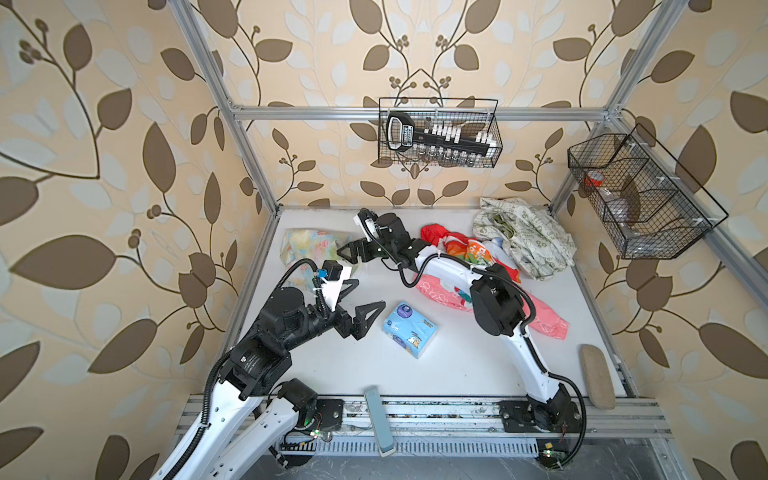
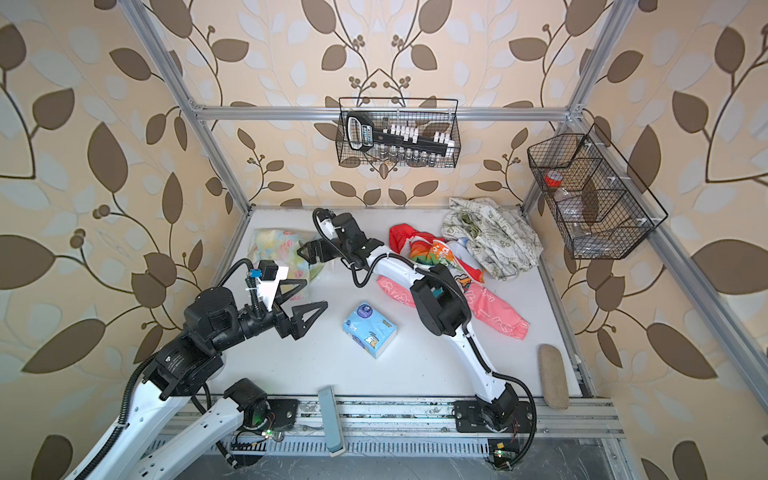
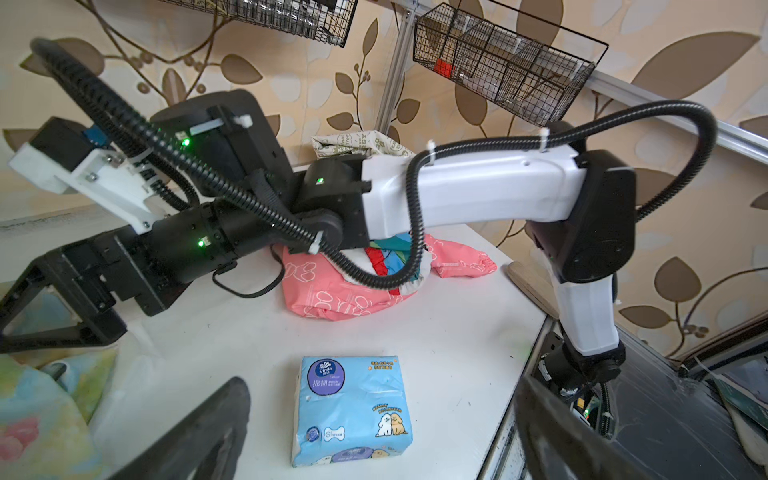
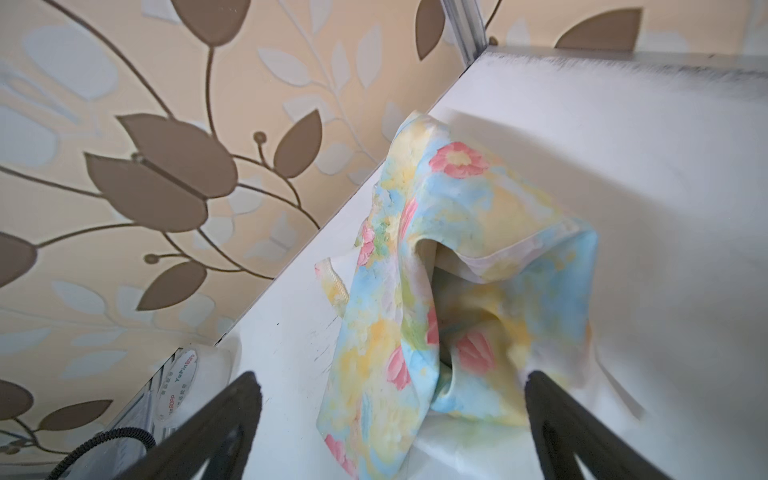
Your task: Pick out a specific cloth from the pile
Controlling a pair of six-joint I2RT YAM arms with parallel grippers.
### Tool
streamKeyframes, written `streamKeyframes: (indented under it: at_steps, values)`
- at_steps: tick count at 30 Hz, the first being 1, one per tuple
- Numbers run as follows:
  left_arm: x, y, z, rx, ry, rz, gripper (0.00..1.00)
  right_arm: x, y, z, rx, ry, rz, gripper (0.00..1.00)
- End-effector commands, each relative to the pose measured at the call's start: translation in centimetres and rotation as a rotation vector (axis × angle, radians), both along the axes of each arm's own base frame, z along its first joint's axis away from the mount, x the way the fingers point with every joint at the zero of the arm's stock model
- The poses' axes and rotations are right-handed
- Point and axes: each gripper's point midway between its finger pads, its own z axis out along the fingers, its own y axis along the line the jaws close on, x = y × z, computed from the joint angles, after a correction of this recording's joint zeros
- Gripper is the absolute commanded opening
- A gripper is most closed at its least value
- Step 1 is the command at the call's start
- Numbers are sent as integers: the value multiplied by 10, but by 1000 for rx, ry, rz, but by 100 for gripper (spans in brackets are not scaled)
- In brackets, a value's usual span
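Observation:
The cloth (image 1: 307, 247) (image 2: 276, 249), pale yellow with pink flowers and blue-green blotches, lies crumpled at the far left of the white table, apart from the pile. My right gripper (image 1: 348, 252) (image 4: 390, 399) reaches across to it and is open. Its fingers stand wide on either side of the cloth's (image 4: 457, 270) near end without pinching it. The pile (image 1: 528, 241) (image 2: 494, 241) of white-green, rainbow, red and coral pink (image 3: 332, 291) fabric sits at the back right, partly under the right arm. My left gripper (image 1: 362, 298) (image 2: 306, 297) (image 3: 384, 415) hovers open and holds nothing.
A light blue tissue pack (image 1: 409, 328) (image 3: 353, 407) lies mid-table just beyond the left fingers. A tan oblong pad (image 1: 596, 376) rests at the right edge and a grey-blue bar (image 1: 378, 419) at the front rail. Wire baskets (image 1: 440, 133) (image 1: 640, 195) hang on the walls.

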Motion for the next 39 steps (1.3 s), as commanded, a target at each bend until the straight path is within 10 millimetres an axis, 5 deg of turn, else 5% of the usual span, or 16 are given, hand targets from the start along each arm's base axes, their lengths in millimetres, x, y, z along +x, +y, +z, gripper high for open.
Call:
streamKeyframes:
  at_steps: [1, 8, 12, 19, 21, 25, 30, 39]
  values:
    - [-2, -3, 10, -11, -47, -19, 99, -13, -56, -16, -216, 52, -107, 100]
    - [9, 6, 9, -2, -41, 62, 99, -56, -180, 27, -326, 13, -327, 100]
    - [51, 49, -12, 56, 14, 411, 99, -81, -253, 52, -348, -26, -456, 100]
    - [102, 108, -66, 259, 23, 851, 99, -101, -397, 49, -440, -150, -827, 100]
    - [114, 127, -85, 355, -23, 977, 99, -105, -424, 48, -466, -247, -896, 100]
    - [133, 144, -122, 556, -133, 1089, 99, -111, -454, 26, -522, -431, -937, 100]
    - [159, 153, -175, 581, -91, 1051, 99, -101, -482, -10, -458, -468, -999, 100]
    - [177, 172, -210, 372, -46, 973, 99, -74, -487, -48, -414, -472, -962, 100]
